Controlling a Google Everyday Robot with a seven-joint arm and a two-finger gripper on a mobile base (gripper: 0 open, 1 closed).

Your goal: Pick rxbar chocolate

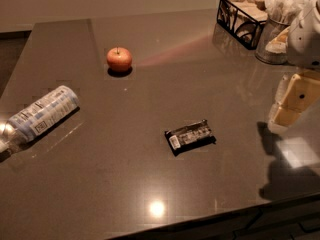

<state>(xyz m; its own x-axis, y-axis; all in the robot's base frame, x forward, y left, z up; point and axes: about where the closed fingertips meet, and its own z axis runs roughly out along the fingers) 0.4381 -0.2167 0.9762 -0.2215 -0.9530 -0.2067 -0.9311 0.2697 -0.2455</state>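
Observation:
The rxbar chocolate (190, 135) is a small flat black-wrapped bar with pale print and a white label patch at its left end. It lies flat on the dark countertop (150, 184), near the middle. My gripper (290, 106) hangs at the right edge of the view, above the counter. It is to the right of the bar, clearly apart from it, and holds nothing that I can see.
A red apple (119, 59) stands at the back left. A clear bottle (42, 111) with a white-blue label lies on its side at the left edge. A black wire basket (242, 16) and a glass jar (274, 39) stand at the back right. The counter's front edge runs along the bottom right.

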